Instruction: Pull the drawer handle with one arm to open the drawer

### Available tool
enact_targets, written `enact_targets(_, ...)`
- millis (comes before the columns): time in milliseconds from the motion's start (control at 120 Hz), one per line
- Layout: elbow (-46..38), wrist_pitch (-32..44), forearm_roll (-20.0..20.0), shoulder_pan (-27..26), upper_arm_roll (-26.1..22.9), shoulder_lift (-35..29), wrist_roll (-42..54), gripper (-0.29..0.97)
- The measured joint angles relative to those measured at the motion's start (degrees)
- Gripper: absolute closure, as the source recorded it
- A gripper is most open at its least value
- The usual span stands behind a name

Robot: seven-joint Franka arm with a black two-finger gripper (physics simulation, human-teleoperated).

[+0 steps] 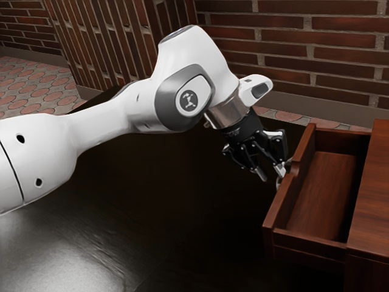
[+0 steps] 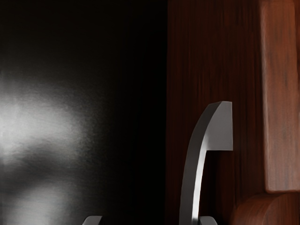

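Our claw (image 1: 271,170) is at the front of the drawer (image 1: 290,182), which stands pulled out of the wooden cabinet (image 1: 371,201) at the exterior view's right, so that its bare inside floor shows. The grey handle (image 1: 281,174) sits on the drawer front, on the side that faces our arm, and the claw reaches it from the exterior view's left, tilted downward.

In the wrist view the handle (image 2: 200,159) rises as a curved grey bar in front of the dark red wood. We see both fingertips (image 2: 92,220) at the edge of this view, and they stand wide apart. The handle lies between them, close against one fingertip and well apart from the other, which is over the dark table (image 1: 152,213). So the claw is spread wide and does not clamp the handle from two sides; we cannot tell whether the near finger really touches the bar.
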Motion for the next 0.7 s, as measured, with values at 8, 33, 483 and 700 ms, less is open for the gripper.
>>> enact_targets(8,0.0,0.0,0.0,0.0,0.0,0.0,0.0,0.48)
enact_targets(33,-0.2,0.0,0.0,0.1,0.0,-0.1,0.1,0.48)
enact_targets(483,-2.0,0.0,0.1,2.2,0.1,-1.6,1.8,0.48)
enact_targets(700,-3.2,0.0,0.1,3.0,0.3,-2.7,2.5,0.48)
